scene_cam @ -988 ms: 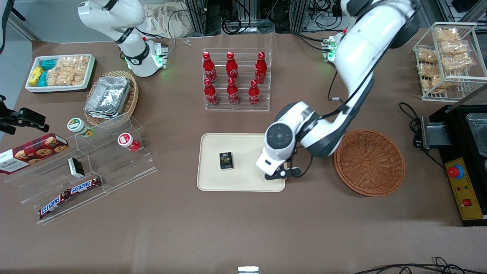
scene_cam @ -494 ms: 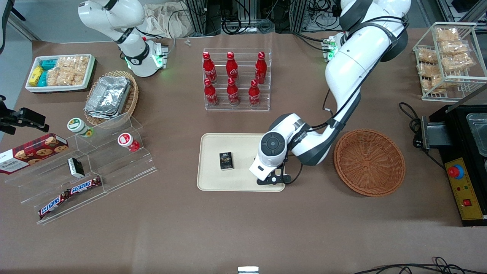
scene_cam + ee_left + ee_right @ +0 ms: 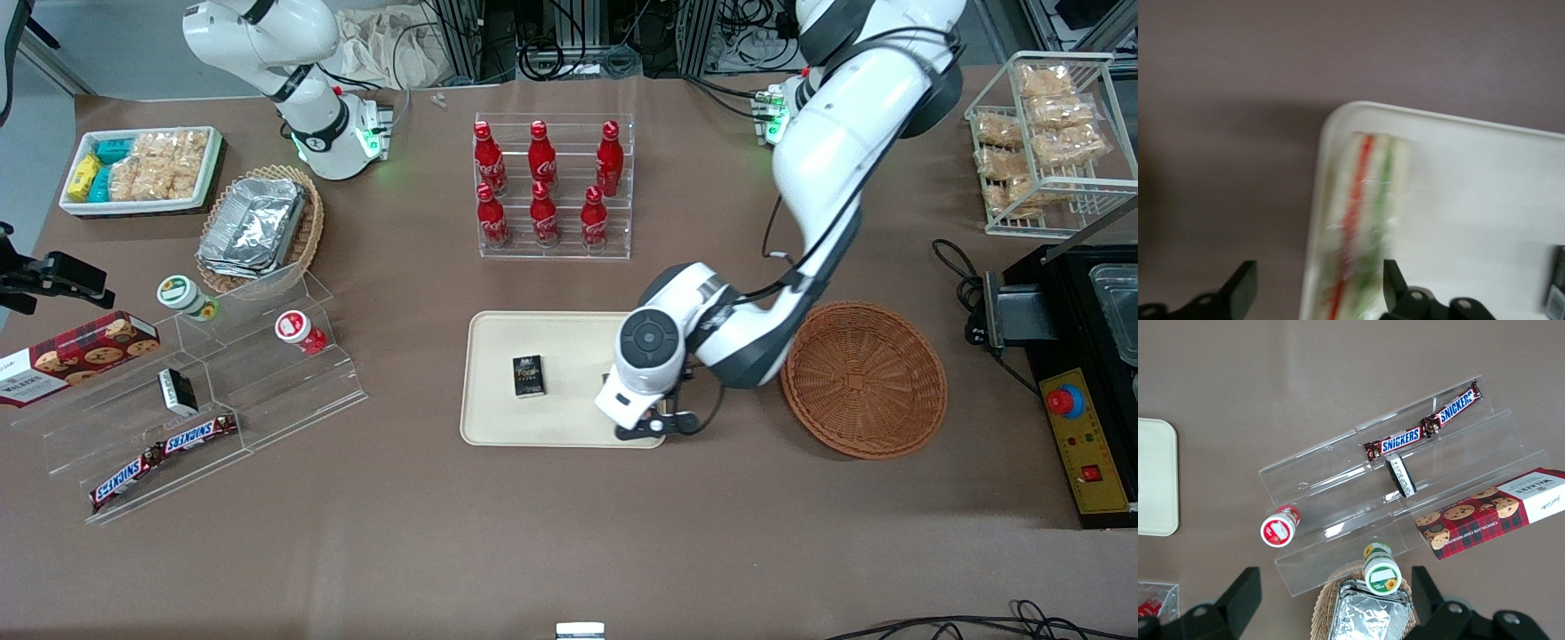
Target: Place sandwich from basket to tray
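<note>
Left wrist view: the sandwich lies flat on the tray, pressed along the tray's rim at a rounded corner, red and green stripes running lengthwise. The gripper hangs above it, fingers spread wide apart, one over bare table outside the rim, the other over the tray; nothing between them is gripped. A small dark box just shows at the frame's edge on the tray.

Front view: the gripper sits over the tray corner nearest the camera, on the basket side. The arm's wrist hides the sandwich here; only the wrist camera shows it. The basket holds nothing and stands apart from the tray with open brown table between. The small dark box lies mid-tray, well apart from the gripper, with free tray surface around it. A rack of red bottles stands farther from the camera than the tray. Open table nearer the camera
</note>
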